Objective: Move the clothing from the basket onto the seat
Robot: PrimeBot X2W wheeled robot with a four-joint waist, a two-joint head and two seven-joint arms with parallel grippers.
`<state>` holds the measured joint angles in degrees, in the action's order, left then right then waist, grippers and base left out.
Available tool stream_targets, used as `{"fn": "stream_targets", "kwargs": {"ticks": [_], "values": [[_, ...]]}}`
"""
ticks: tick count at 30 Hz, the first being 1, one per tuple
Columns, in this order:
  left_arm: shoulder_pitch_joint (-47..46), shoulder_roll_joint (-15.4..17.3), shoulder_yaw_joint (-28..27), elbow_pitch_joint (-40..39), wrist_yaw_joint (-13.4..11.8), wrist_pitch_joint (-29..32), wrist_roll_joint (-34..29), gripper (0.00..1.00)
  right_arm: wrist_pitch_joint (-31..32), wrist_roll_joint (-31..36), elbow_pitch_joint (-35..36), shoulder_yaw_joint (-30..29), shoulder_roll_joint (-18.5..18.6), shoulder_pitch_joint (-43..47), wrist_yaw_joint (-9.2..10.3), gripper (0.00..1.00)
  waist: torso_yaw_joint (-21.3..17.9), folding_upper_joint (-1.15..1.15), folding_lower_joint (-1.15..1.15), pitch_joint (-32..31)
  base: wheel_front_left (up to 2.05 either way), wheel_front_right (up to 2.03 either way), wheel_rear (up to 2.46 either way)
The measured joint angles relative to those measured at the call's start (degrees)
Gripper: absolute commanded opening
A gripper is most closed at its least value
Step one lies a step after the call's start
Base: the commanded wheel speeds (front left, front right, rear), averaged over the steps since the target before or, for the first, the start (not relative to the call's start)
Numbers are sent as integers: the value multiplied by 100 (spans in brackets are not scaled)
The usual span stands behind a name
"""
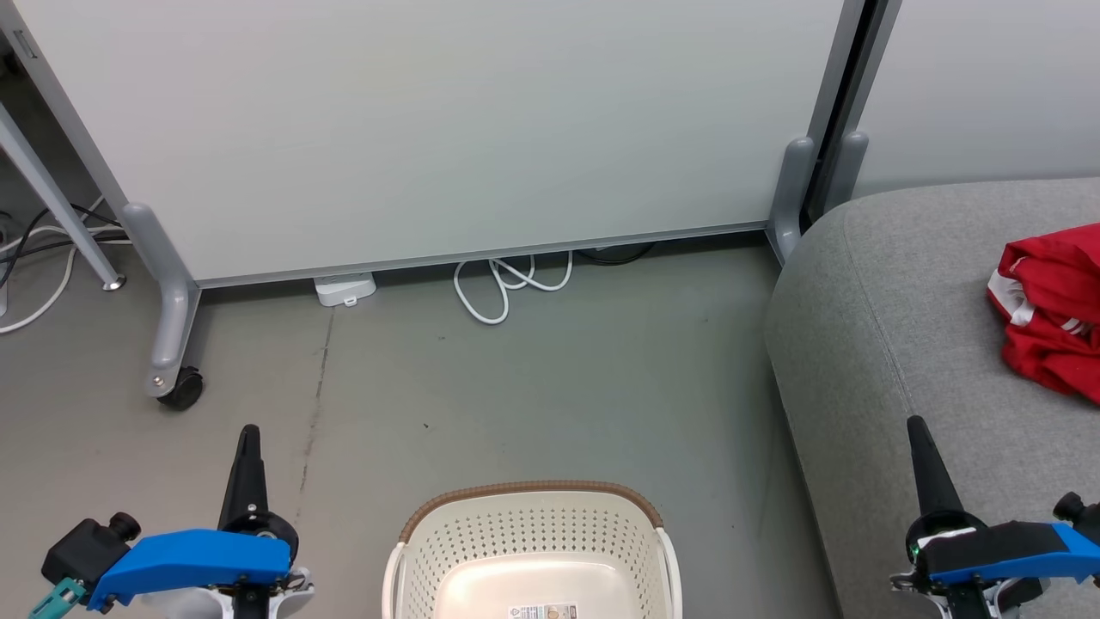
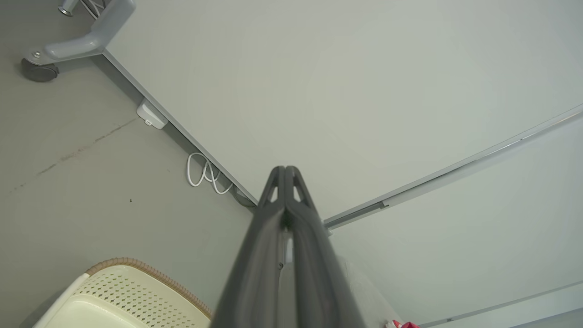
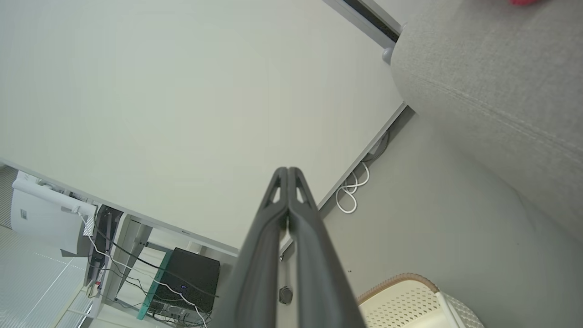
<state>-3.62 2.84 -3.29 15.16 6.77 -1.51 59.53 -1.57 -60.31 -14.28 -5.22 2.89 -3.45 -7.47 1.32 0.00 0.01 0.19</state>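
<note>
The red clothing (image 1: 1053, 309) lies bunched on the grey sofa (image 1: 894, 361) at the right of the head view, well apart from the basket (image 1: 533, 490). The basket stands on the floor (image 1: 516, 387) between the two arms, its pale bottom and a small label in plain sight. The left gripper (image 1: 249, 437) hangs over the floor beside the basket, its two dark fingers pressed together on nothing. The right gripper (image 1: 917, 427) hangs over the sofa's near edge, fingers likewise pressed together and holding nothing. A white cable (image 1: 507, 288) lies looped at the foot of the pale partition (image 1: 447, 129).
</note>
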Motion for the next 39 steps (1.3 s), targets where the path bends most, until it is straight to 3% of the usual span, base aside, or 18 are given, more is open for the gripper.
{"fn": "stream_targets", "kwargs": {"ticks": [39], "values": [[-137,2,-204,-59,32,528,2132,0,530,-2086,14,-83,0,-166,0,0,-78,0,-1,-1,0,0,0]]}}
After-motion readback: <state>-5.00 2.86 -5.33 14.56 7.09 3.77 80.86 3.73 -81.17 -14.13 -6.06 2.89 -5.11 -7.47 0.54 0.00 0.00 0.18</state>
